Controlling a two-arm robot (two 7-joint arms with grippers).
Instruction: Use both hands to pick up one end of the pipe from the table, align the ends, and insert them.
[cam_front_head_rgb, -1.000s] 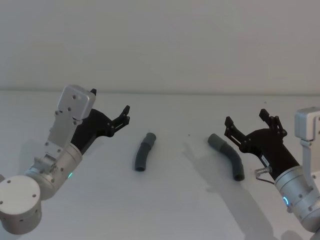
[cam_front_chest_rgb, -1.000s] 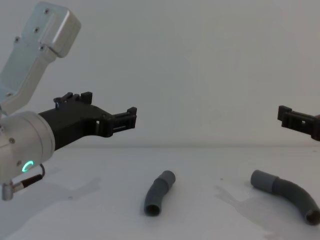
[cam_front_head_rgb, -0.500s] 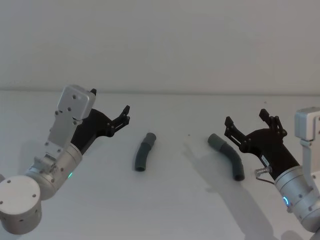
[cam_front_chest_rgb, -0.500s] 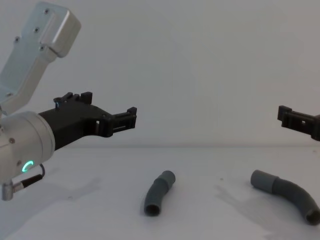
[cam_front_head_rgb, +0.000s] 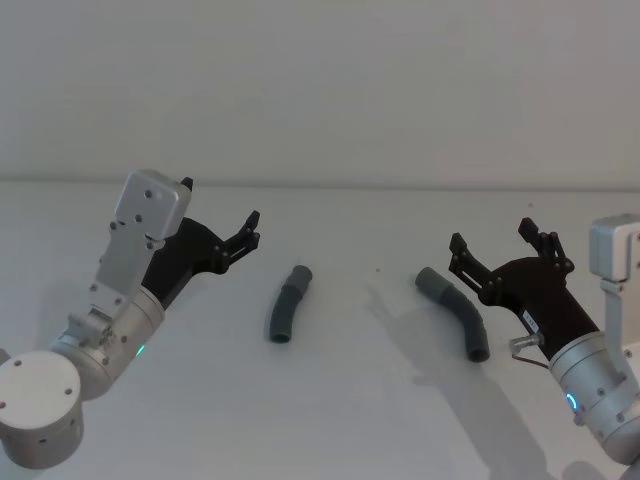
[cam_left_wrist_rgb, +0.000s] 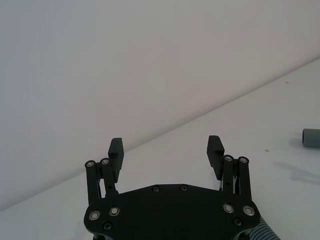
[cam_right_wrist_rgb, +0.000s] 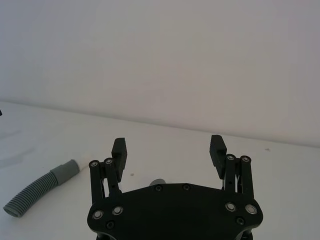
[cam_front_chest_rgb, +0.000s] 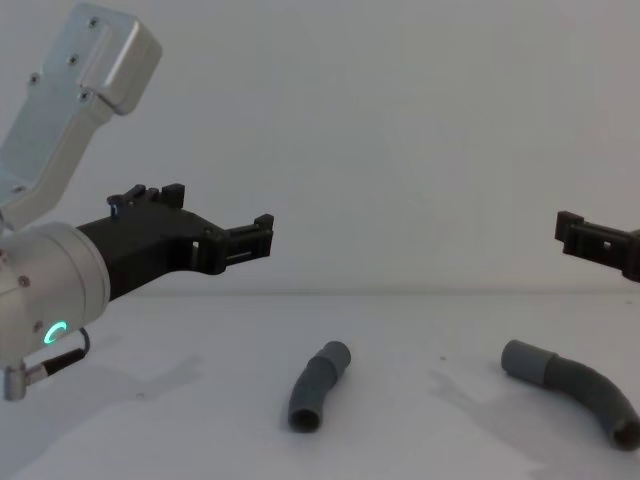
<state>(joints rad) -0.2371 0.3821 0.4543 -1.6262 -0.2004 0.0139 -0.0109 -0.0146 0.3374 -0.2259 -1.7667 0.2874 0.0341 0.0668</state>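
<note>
Nothing has been moved since a second ago. The short hose piece (cam_front_head_rgb: 288, 302) and long hose piece (cam_front_head_rgb: 458, 310) are left lying well apart on the counter (cam_front_head_rgb: 340, 400). The left hand (cam_front_head_rgb: 221, 200) and right hand (cam_front_head_rgb: 491, 235) are held released above it, presumably staged one per piece.

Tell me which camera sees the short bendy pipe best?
The right wrist view: the short pipe lies whole there, ribs, smooth cuff and paler tip plain. Head and chest views show the short pipe whole but farther off, without those details. Left wrist: one grey cuff and a bit of ribbed hose, unclear whose.
</note>
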